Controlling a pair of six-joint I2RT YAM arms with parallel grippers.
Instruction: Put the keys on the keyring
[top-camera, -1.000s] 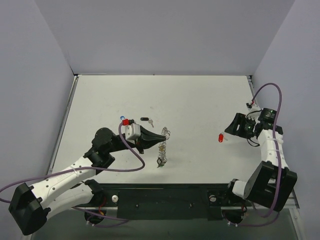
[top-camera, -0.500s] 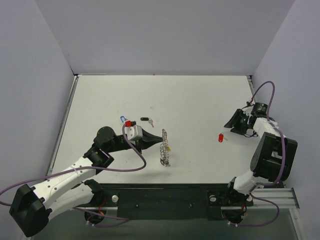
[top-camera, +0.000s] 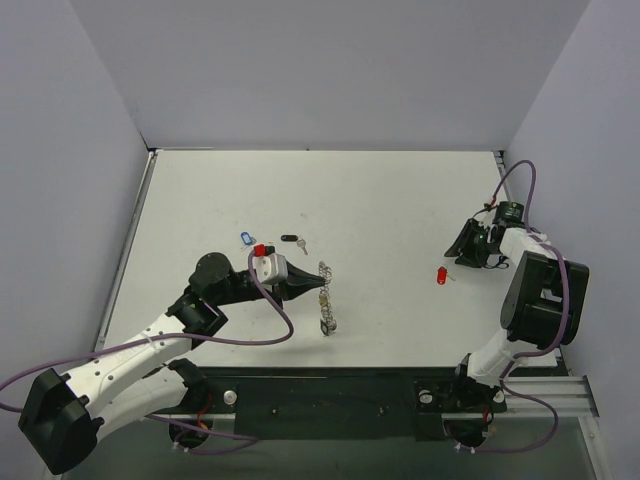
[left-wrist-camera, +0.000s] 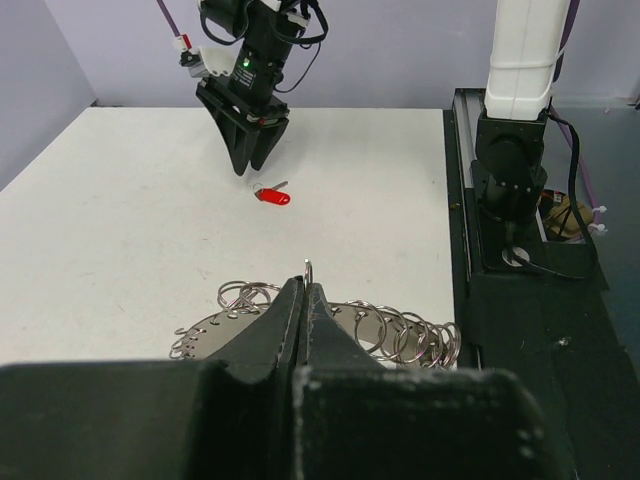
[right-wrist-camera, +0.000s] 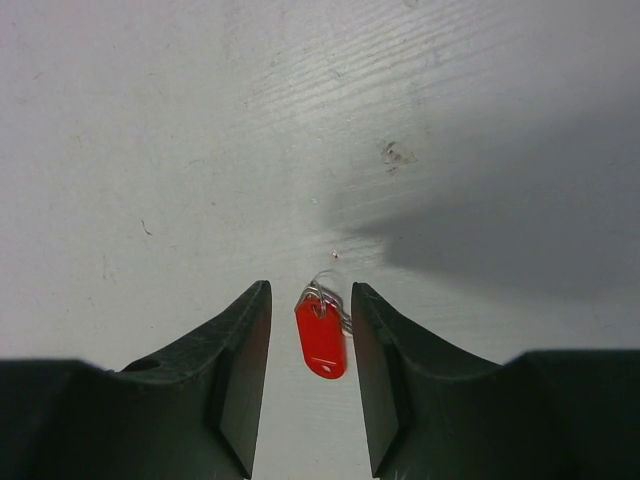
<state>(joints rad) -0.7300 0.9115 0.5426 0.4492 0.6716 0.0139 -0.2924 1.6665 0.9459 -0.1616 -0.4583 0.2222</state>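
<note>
Keyring (top-camera: 325, 298) mid-table (top-camera: 400, 190), at tip of left gripper (top-camera: 318, 283). Two keys (top-camera: 259, 247) just behind L gripper. Lone key (top-camera: 441, 275) far R, just left of & nearer than right gripper (top-camera: 463, 250); wrist view: btwn its fingers (right-wrist-camera: 245, 360).

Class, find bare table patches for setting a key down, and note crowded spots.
Bare: the far strip along the back wall; the middle between the keyring and the red key. Crowded: around the left gripper, blue key and black key.

Bright, even light covers the pale tabletop (top-camera: 400, 200) without glare. A soft grey shadow lies beyond the right hand (right-wrist-camera: 310, 292), to its right; the left hand (left-wrist-camera: 306, 288) looms dark and blurred up close.
</note>
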